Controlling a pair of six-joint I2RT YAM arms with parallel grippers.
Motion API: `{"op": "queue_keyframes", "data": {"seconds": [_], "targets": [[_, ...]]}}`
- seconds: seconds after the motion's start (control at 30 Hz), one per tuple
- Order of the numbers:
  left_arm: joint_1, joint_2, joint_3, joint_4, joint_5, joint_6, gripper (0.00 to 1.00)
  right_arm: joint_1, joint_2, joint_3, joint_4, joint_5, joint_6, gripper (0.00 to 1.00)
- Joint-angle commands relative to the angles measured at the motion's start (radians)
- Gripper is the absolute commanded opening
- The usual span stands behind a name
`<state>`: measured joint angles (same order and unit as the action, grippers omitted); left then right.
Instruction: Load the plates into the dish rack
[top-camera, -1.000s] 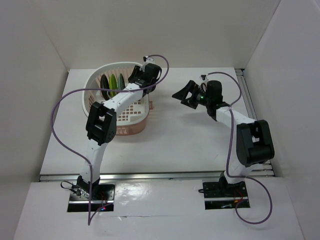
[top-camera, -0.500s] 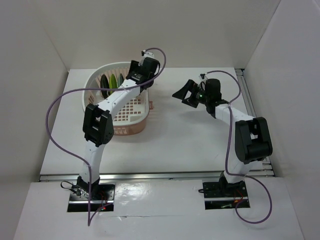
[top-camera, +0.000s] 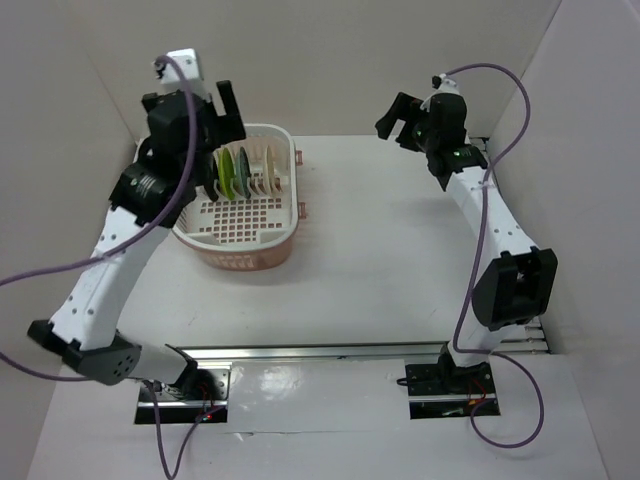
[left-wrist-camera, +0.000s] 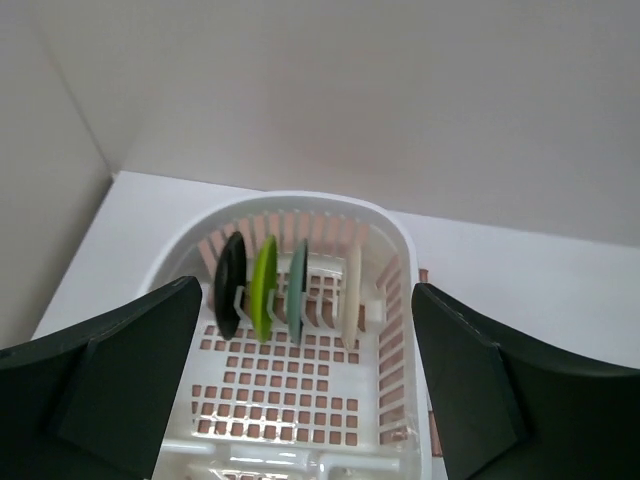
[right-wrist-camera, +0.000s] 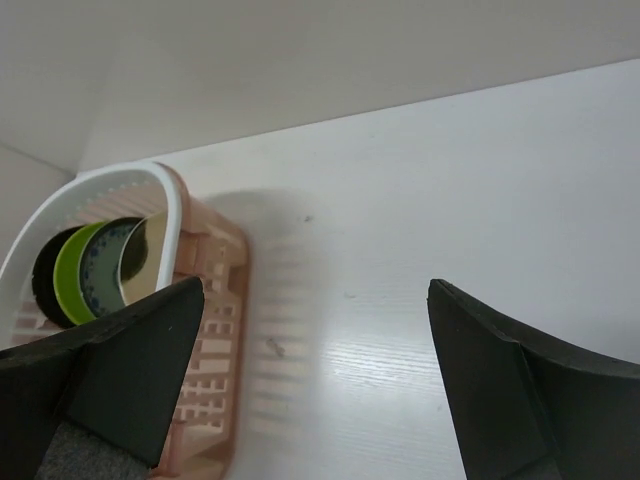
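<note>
Four plates (left-wrist-camera: 264, 287) upright on edge between dividers of dish rack (left-wrist-camera: 300, 201), far left on table (top-camera: 400, 260); left gripper (left-wrist-camera: 308, 375) poised high over rack, pointing nearly level, jaws wide apart, empty; right gripper (right-wrist-camera: 315, 370) high at far right, arm outstretched, jaws wide apart, empty.

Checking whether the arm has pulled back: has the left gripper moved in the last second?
Yes. In the top view the left gripper has swung from over the far right corner of the dish rack to its far left side, apparently rising, jaws open.
</note>
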<state>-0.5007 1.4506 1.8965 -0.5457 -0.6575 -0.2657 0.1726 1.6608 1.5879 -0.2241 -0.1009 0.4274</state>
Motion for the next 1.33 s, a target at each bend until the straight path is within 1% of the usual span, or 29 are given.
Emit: {"op": "queue_keyframes", "data": {"seconds": [0.0,0.07,0.1,0.17,0.3,0.43,0.53,0.67,0.7,0.77,0.93,1.0,1.3], "targets": [[0.017,-0.042,-0.095,-0.022,-0.109,-0.05,1.0,-0.018,-0.085,0.041,-0.106,0.13,-0.056,1.0],[0.028,-0.125,-0.135,-0.007,-0.14,-0.05,1.0,-0.018,-0.107,0.066,-0.118,0.159,-0.056,1.0],[0.039,-0.157,-0.189,0.027,-0.14,-0.05,1.0,-0.018,-0.12,0.076,-0.118,0.168,-0.065,1.0],[0.048,-0.244,-0.238,0.038,-0.149,-0.041,1.0,-0.018,-0.145,0.09,-0.127,0.168,-0.065,1.0],[0.048,-0.324,-0.321,0.038,-0.195,-0.021,1.0,-0.018,-0.17,0.103,-0.127,0.168,-0.056,1.0],[0.048,-0.367,-0.367,0.038,-0.195,-0.009,1.0,-0.018,-0.191,0.103,-0.127,0.178,-0.056,1.0],[0.048,-0.39,-0.395,0.038,-0.241,-0.009,1.0,-0.018,-0.226,0.083,-0.117,0.198,-0.056,1.0],[0.057,-0.4,-0.421,0.049,-0.241,-0.009,1.0,-0.018,-0.263,0.083,-0.107,0.221,-0.056,1.0],[0.066,-0.4,-0.421,0.049,-0.214,-0.009,1.0,-0.018,-0.263,0.083,-0.118,0.221,-0.056,1.0],[0.067,-0.409,-0.43,0.049,-0.205,-0.021,1.0,-0.018,-0.276,0.067,-0.118,0.221,-0.056,1.0],[0.067,-0.42,-0.43,0.049,-0.215,-0.041,1.0,-0.018,-0.325,0.047,-0.118,0.24,-0.056,1.0],[0.067,-0.42,-0.41,0.049,-0.224,-0.041,1.0,-0.018,-0.325,0.047,-0.118,0.24,-0.056,1.0],[0.067,-0.438,-0.41,0.02,-0.202,-0.041,1.0,-0.018,-0.335,0.029,-0.127,0.221,-0.056,1.0]]}}
